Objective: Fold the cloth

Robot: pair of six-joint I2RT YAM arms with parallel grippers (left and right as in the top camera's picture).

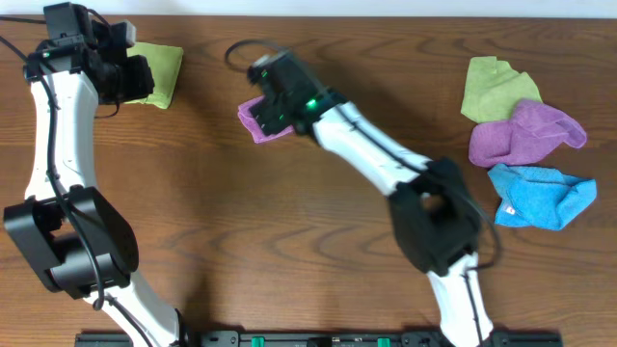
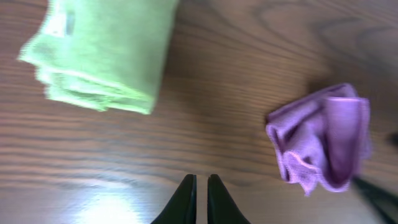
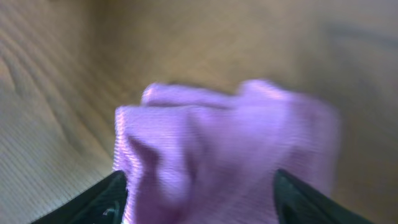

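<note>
A crumpled pinkish-purple cloth (image 1: 253, 123) lies bunched on the wooden desk (image 1: 241, 231), towards the far middle, not yet spread or folded. The right gripper (image 3: 200, 196) hangs just over it, its jaws wide open above the bunch, moving away after just letting go of it. The left gripper (image 2: 201, 198), closed and empty, hovers near a folded green cloth (image 2: 106, 53), apparently out of the way.

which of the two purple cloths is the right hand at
The pinkish-purple cloth lying alone mid-table, beneath the open right hand. The violet cloth sits far off in the pile with a green cloth and a blue cloth.
</note>
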